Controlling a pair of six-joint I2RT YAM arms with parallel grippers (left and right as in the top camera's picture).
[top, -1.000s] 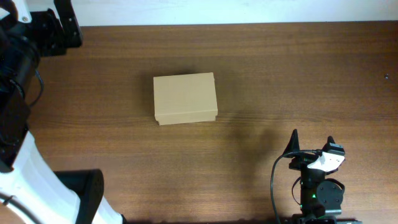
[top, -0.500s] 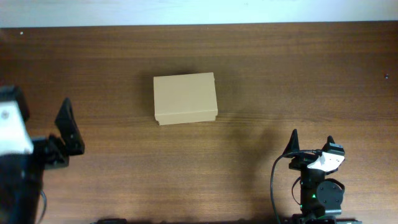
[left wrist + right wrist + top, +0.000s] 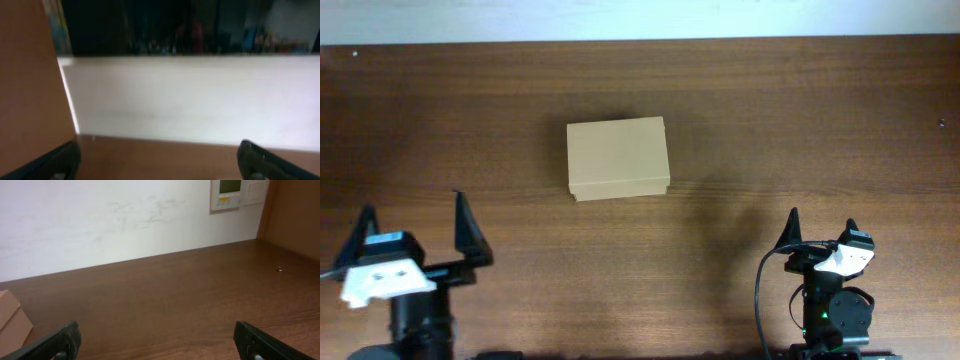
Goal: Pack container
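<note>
Clearly the small tan rectangular cardboard container (image 3: pixel 618 158) lies shut mid-table, long axis running left to right, ahead of both wide-open pincers: the left gripper (image 3: pixel 412 232) sits to one side, the box up to its right, and the right gripper (image 3: pixel 820 229) about as far off on the other.

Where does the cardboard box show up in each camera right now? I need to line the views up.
Overhead: the cardboard box sits closed, a little left of the picture's middle, clear of both arms.
Left wrist: not in it; the picture is blurred.
Right wrist: only a tan corner at the lower left edge.
Shared landmark: the white wall behind the table's far edge, visible in all three.
</note>
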